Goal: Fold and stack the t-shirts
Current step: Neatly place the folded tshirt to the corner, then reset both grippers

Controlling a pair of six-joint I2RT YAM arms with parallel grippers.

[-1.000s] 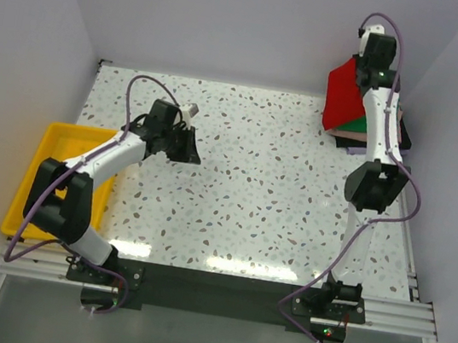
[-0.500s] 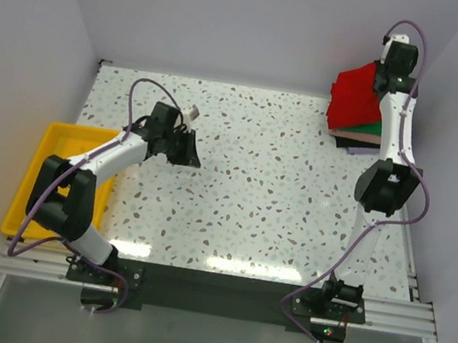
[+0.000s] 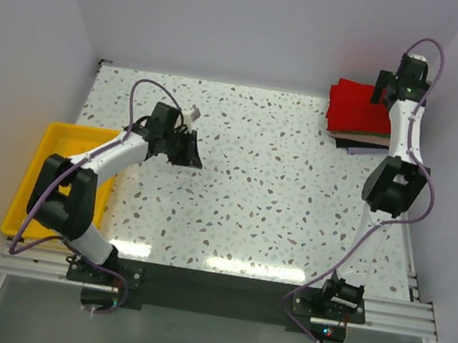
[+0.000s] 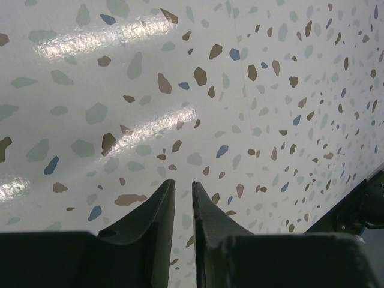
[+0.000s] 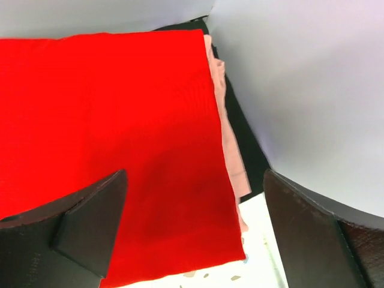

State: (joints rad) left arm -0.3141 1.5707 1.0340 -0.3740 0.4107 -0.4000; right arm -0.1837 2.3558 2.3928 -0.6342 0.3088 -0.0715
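Yellow tray [image 3: 21,192] off near-left edge of table [image 3: 276,204], beside left arm base. Left gripper [image 4: 183,187] over left-centre of table, above bare speckled surface; fingers drawn to narrow slit, nothing between them. Right gripper [image 5: 195,177] at far-right corner, above shirt stack; fingers spread wide, gripping nothing. Red shirt [image 5: 108,108] folded flat, topmost on stack. Pink shirt [image 5: 231,150] edge protruding beneath it on one side. Dark shirt [image 5: 243,135] lower still. Stack close to back wall.
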